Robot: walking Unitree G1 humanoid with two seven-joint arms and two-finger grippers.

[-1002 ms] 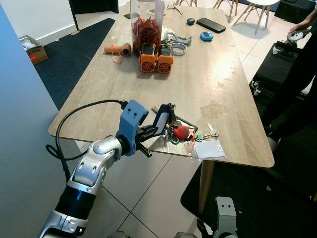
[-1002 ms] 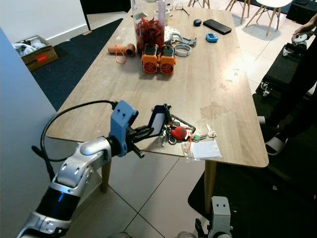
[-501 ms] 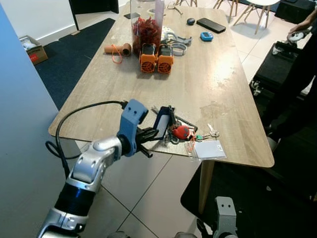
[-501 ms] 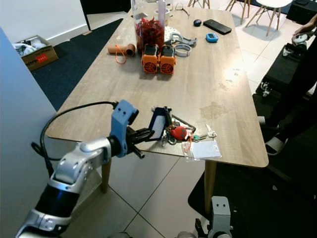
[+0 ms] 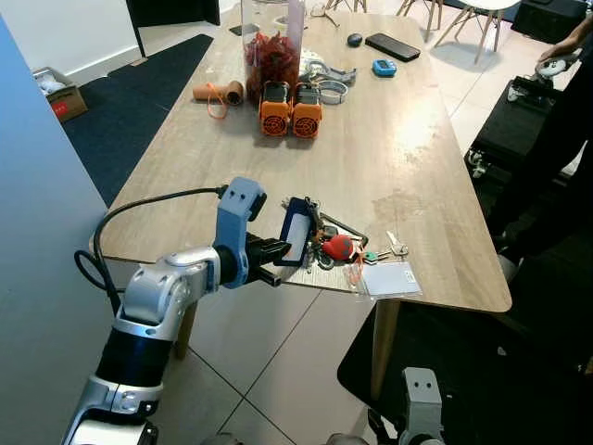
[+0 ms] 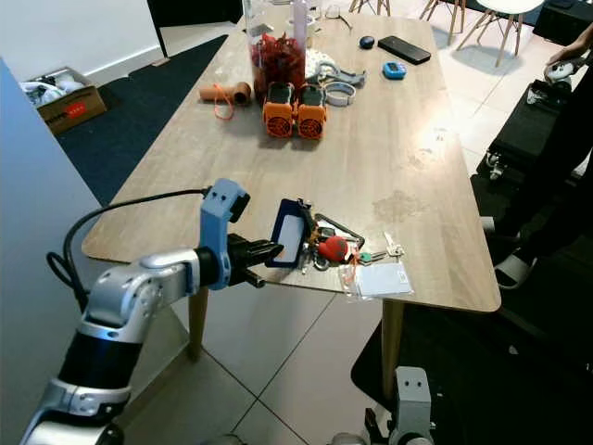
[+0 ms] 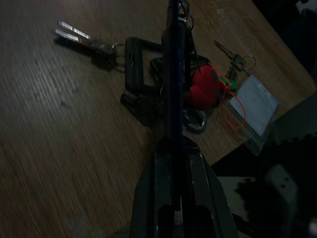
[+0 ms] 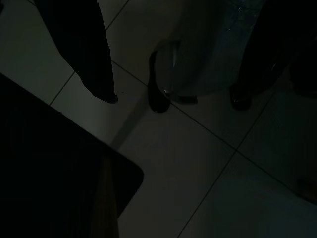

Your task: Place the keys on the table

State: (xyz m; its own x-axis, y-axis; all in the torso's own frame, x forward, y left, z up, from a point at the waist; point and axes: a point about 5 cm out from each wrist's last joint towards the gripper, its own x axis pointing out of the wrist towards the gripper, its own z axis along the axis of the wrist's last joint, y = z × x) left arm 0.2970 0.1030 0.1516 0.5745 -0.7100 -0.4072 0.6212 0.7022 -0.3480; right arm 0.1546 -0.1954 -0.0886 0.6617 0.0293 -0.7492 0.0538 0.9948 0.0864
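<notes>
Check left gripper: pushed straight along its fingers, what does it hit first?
Probably the red fob in the key bunch just past the blue card holder the left gripper holds; depth is unclear.

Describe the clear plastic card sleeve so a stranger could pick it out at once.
Start at the long wooden table and go to its near edge, by the corner on the robot's right. The card sleeve lies flat there, just right of the bunch of keys with the red fob. It is the only pale, flat rectangle there.
</notes>
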